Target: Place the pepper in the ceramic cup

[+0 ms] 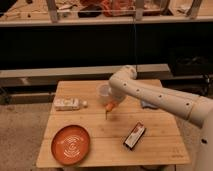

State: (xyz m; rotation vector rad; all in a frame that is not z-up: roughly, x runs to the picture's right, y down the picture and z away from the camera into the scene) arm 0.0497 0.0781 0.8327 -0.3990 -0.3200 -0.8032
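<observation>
The white arm reaches in from the right across the wooden table [90, 122]. Its gripper [112, 103] is over the middle of the table, shut on the pepper [108, 107]. The pepper is small and orange and hangs above the tabletop with its dark stem end pointing down. The ceramic cup [103, 92] is plain white and stands upright on the table just behind and to the left of the gripper. The arm partly covers the cup's right side.
A round orange plate [71, 145] lies at the front left. A white bottle [67, 104] lies at the left. A black packet [135, 136] lies at the front right. A small bluish item [148, 104] sits behind the arm. Dark shelving stands behind the table.
</observation>
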